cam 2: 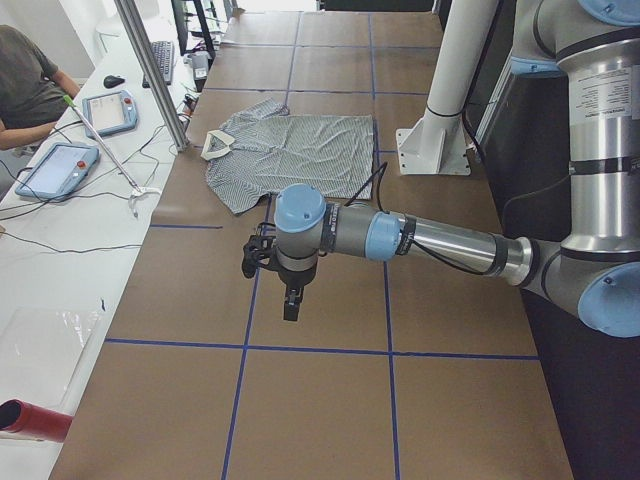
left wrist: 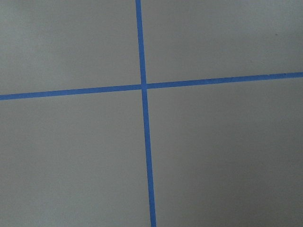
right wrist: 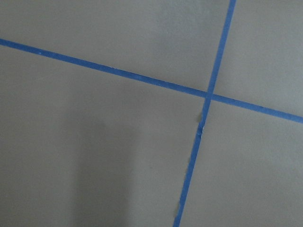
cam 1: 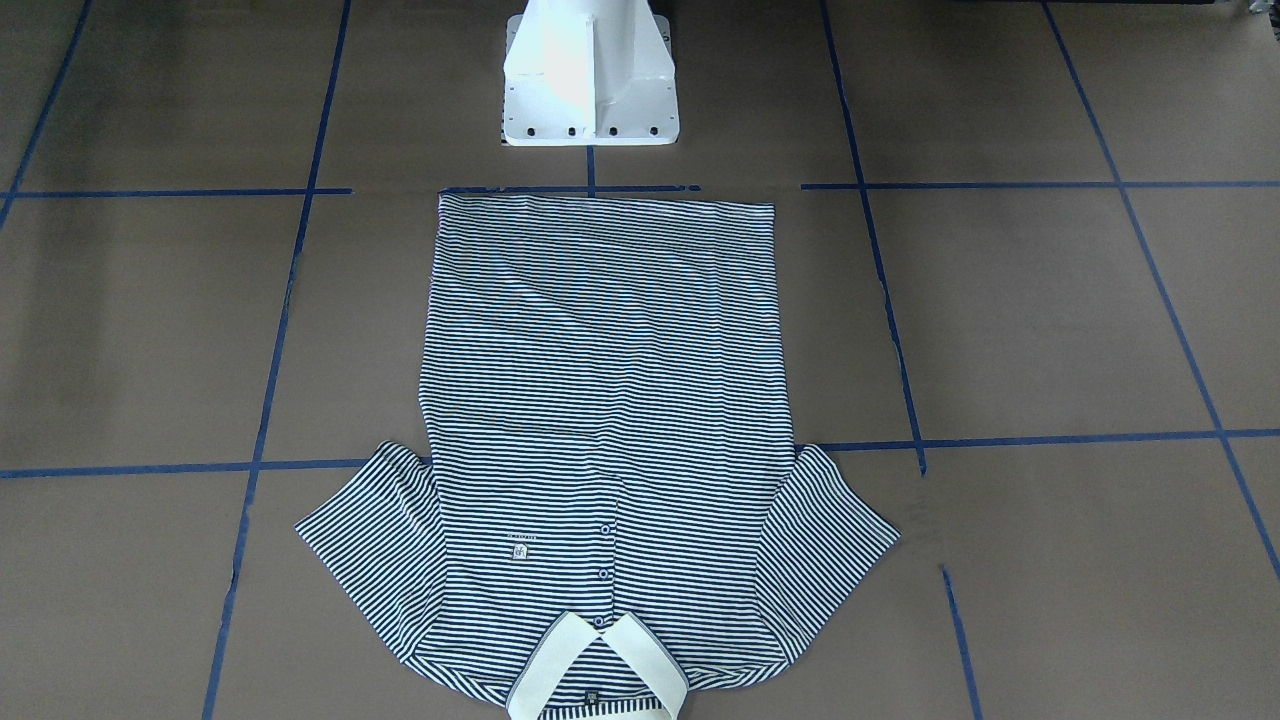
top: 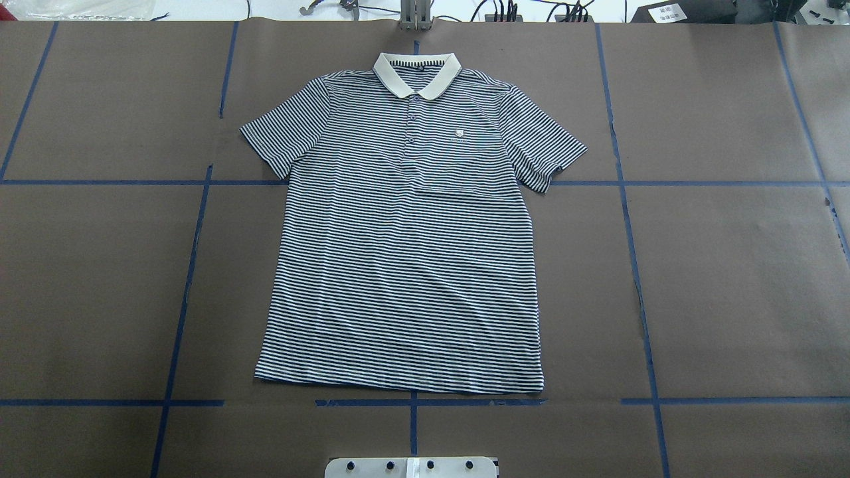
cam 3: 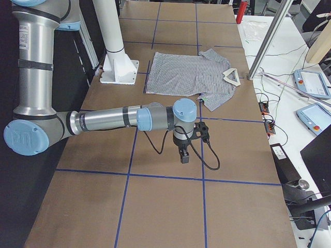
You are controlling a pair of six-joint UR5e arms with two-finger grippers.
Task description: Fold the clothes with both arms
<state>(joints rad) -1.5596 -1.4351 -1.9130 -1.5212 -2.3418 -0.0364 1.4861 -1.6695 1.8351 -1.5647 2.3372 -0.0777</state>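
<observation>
On the table (top: 730,279), one polo shirt (top: 405,252); left arm (cam 2: 440,240), right arm (cam 3: 103,121) hover; cannot tell fingers' state.

The brown table (top: 730,279) is carrying a grid of blue tape (top: 99,181). A striped polo shirt (top: 405,265) is lying flat on it.

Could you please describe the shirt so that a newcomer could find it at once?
On the brown table gridded with blue tape, just beyond the white pedestal base, a polo shirt lies flat and unfolded. It is the only garment: navy-and-white stripes, cream collar.
</observation>
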